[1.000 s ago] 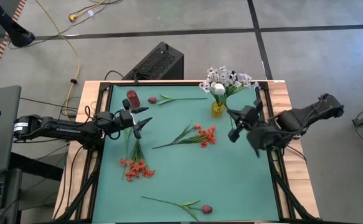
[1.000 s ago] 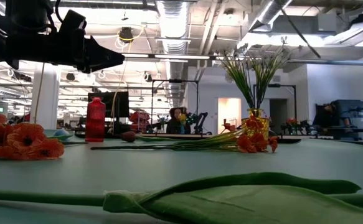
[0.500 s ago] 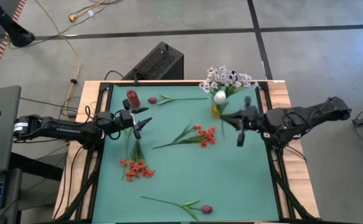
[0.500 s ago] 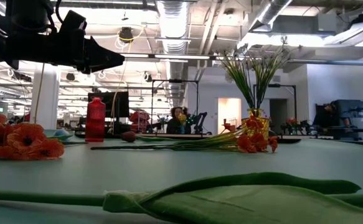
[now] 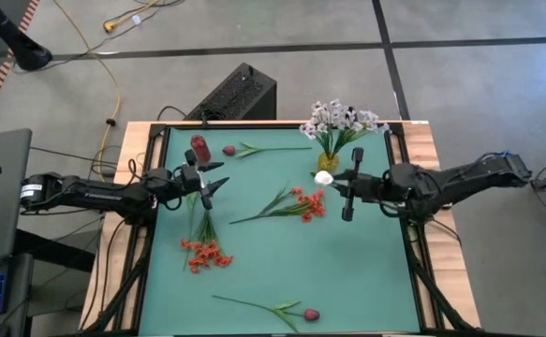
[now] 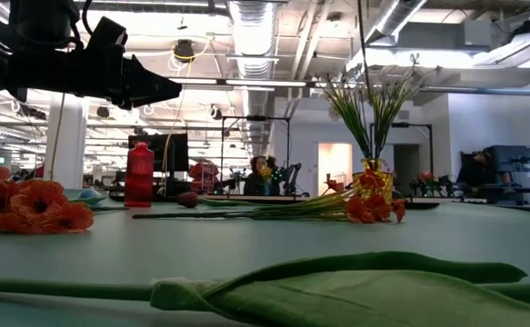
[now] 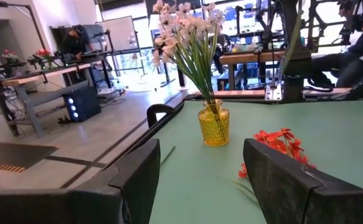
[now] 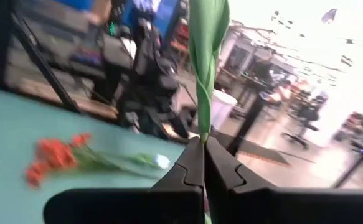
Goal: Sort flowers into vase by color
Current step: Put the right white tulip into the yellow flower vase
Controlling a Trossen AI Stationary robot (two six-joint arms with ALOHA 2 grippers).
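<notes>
The green tabletop (image 5: 366,281) carries most of the flowers. The left arm waits at the left edge, and the left claw (image 5: 212,180) hangs released above the tabletop, holding nothing. The right arm reaches in from the right side. The right claw (image 5: 347,187) is clenched on the green stem of the white bud flower (image 5: 323,177); in the right wrist view the stem (image 8: 205,56) comes out from between the closed fingers (image 8: 190,165). The white bud is just in front of the yellow vase (image 5: 328,161), which stands near the far edge and holds the white blossom bunch (image 5: 340,118). One orange-red spray (image 5: 291,203) lies in the middle of the tabletop, beside the white bud. A second orange-red spray (image 5: 205,248) lies on the left side, below the left claw. A red vase (image 5: 199,147) stands near the far left corner, and a dark pink bud (image 5: 229,150) with its long stem lies just beside it. Another dark pink bud (image 5: 311,315) lies near the front edge.
</notes>
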